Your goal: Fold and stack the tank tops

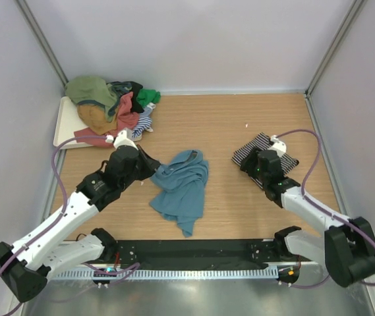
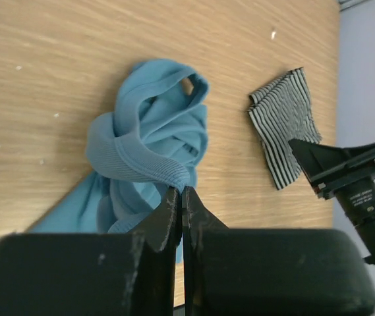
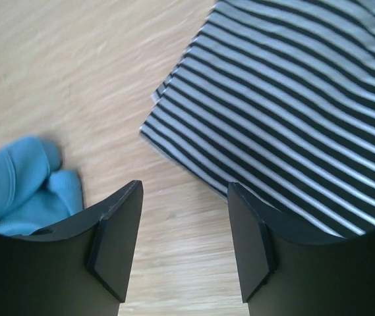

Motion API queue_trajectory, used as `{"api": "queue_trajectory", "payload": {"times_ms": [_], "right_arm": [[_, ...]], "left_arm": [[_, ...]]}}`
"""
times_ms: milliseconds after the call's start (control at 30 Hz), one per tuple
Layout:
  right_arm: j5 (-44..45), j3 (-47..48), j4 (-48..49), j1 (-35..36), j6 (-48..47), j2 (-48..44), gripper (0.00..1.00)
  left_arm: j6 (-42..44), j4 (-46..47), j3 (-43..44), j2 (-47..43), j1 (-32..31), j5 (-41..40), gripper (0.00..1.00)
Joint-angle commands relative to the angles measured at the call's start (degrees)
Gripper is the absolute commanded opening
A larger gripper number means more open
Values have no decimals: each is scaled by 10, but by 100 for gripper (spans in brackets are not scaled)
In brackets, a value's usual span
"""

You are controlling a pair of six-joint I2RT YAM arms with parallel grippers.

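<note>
**Left claw (image 2: 180, 197) shut at the teal tank top (image 2: 147, 145), right claw (image 3: 184, 187) open by the striped tank top (image 3: 292, 99)**

Closest to the left wrist camera, the left claw's two black fingers are pressed together with no gap. Their tips sit at the ribbed edge of the teal tank top. Whether any cloth is pinched between them cannot be told. The teal top lies crumpled and twisted on the wooden surface (image 1: 240, 118), near its middle, with one ribbed strap looped over the bunched body.

The right claw's jaws stand apart with nothing between them. They hover low over bare wood, just beside a corner of the striped tank top. That top lies flat as a folded rectangle on the right side of the surface, well apart from the teal one. In the top view the right wrist covers part of it.

At the far left corner, a pile of tank tops (image 1: 111, 105) in olive, mustard, coral, green and other colours is heaped partly on a white tray (image 1: 65, 125).
</note>
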Motion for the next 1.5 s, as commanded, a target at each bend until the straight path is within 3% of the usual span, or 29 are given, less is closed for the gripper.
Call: {"api": "queue_trajectory", "payload": {"times_ms": [0,233,433,633,833,1000,1067,1100,1133,1233,1333,1467], "right_arm": [[-33,46,60,47,-51,60,59],[-112,99,83,112,-89,170,57],[-141,132,41,171,-76,178,55],[-116,102,-9,270,-17,145,60],[-79,123,-31,346,2,214,62],[-85,149,-28,379,10,276,61],[-92,150,-18,383,11,300,57],[-95,154,-16,384,10,306,50],[-86,158,-22,383,8,309,28],[-15,188,-109,382,-10,288,2],[31,240,-185,346,-49,270,1],[30,308,-245,297,-107,218,1]], "left_arm": [[-4,2,-23,-39,14,1,1],[27,-43,-18,-64,53,-22,1],[6,-53,-13,-76,94,-60,1],[2,-46,36,-20,210,20,0],[-9,-42,84,37,309,125,0],[-5,-41,127,65,335,139,0],[-1,-45,139,78,343,141,0],[2,-45,150,81,344,142,0],[9,-48,157,86,349,140,0],[24,-72,185,92,364,128,0],[38,-96,222,92,379,104,0],[55,-143,273,86,383,57,0]]}}
